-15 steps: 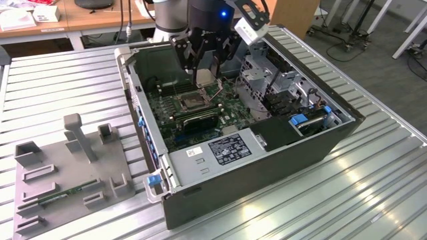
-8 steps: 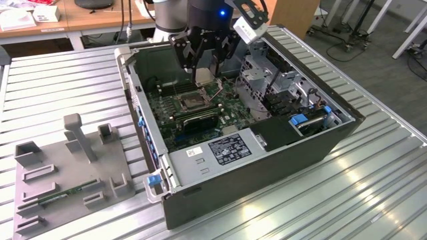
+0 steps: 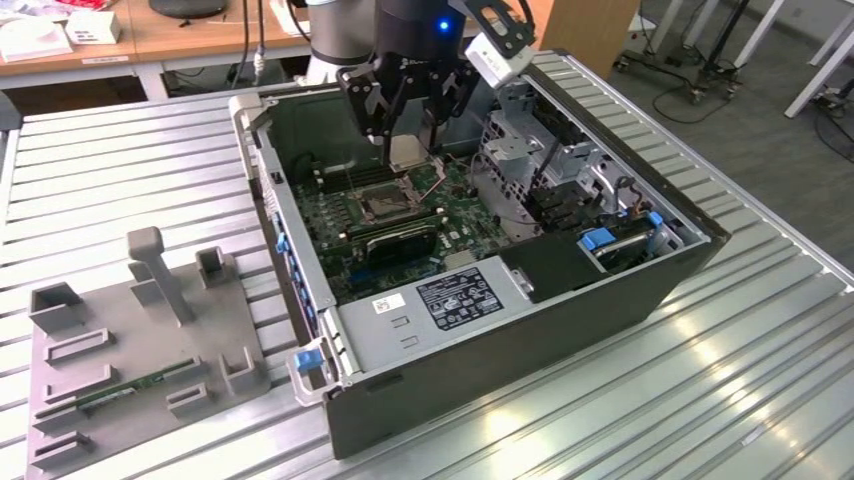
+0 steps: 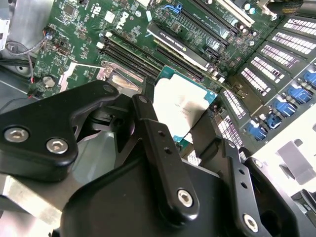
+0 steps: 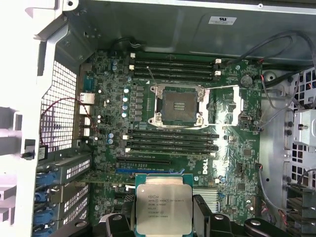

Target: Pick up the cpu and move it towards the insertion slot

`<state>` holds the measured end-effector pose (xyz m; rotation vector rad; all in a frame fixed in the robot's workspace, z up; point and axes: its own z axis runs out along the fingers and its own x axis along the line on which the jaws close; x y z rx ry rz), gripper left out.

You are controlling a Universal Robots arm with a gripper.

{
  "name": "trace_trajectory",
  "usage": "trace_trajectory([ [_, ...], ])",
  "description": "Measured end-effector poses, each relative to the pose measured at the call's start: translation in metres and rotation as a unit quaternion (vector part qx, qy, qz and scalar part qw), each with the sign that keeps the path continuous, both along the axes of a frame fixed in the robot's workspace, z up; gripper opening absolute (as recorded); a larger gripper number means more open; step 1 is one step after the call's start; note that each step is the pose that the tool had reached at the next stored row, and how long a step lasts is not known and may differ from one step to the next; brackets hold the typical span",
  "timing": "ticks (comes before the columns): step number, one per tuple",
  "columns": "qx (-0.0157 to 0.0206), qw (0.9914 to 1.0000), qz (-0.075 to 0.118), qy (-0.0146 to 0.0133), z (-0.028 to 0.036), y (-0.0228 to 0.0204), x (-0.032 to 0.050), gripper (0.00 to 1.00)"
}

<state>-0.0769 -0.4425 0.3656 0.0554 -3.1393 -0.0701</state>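
Note:
My gripper [image 3: 404,135] hangs inside the open computer case, shut on the cpu [image 3: 406,151]. The cpu [image 5: 163,209] is a flat silvery square with a thin rim, clamped by its edges between my two black fingers [image 5: 200,213]. In the second wrist view the cpu [image 4: 183,98] shows between the same fingers [image 4: 148,129]. The insertion slot [image 5: 177,105], a square socket with a dark centre and shiny metal frame, lies on the green motherboard, a short way off from the held cpu. In the exterior view the slot [image 3: 384,205] is just below and in front of the gripper.
Black memory slots [image 5: 173,139] run between the cpu and the socket, with more [image 5: 175,69] beyond it. Case walls [image 3: 274,200], a drive cage [image 3: 561,170] and a power supply [image 3: 441,300] close in the board. A grey fixture [image 3: 134,340] holding a green memory stick [image 3: 134,388] lies on the exterior view's left.

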Motion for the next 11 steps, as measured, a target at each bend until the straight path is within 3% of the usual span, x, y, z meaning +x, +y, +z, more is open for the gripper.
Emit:
trace_trajectory([
  [7,0.0001,1.00000,0.000,0.0000,-0.0001,0.0001,0.0000,0.55],
  [11,0.0001,1.00000,0.000,0.0000,-0.0010,0.0031,0.0006,0.55],
])
